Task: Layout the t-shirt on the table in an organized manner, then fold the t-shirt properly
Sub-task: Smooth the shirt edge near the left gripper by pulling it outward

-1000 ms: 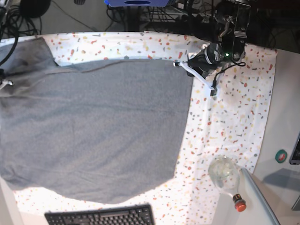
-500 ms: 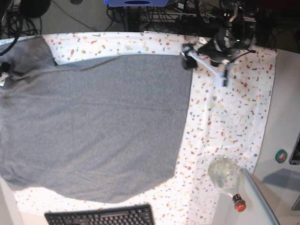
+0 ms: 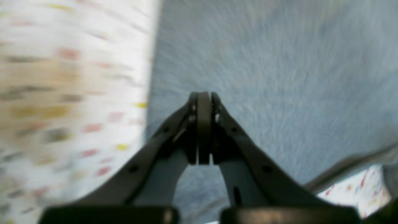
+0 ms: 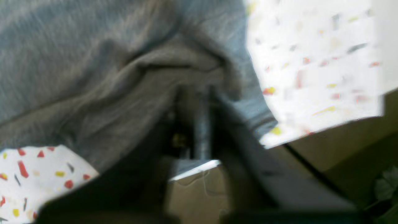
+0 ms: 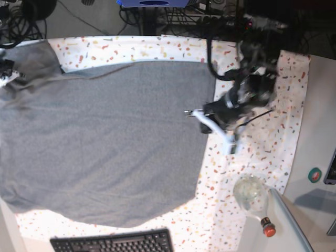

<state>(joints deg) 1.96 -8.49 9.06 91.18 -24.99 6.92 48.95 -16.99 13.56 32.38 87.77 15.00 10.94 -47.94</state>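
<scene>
The t-shirt (image 5: 105, 142) lies spread across the left and middle of the bench (image 5: 262, 136), its grey body mostly flat and its hem along the right side running near to far; one sleeve bunches at the far left corner (image 5: 31, 63), where the cloth is creased rather than smoothed. So the laying-out looks largely done for the body but not for that sleeve, and no fold has been made yet: the shirt is one open layer. The left gripper (image 3: 203, 96) hovers over the shirt's right edge about midway along it, jaws clenched together with nothing between them; the wrist view is blurred by motion. The right gripper (image 4: 202, 93) sits at the far left by the crumpled sleeve, its jaws closed as well; folds of grey cloth crowd around them, but whether any fabric is actually pinched cannot be told. A keyboard (image 5: 113, 242) and a bottle (image 5: 254, 199) sit at the near edge, clear of the shirt.
</scene>
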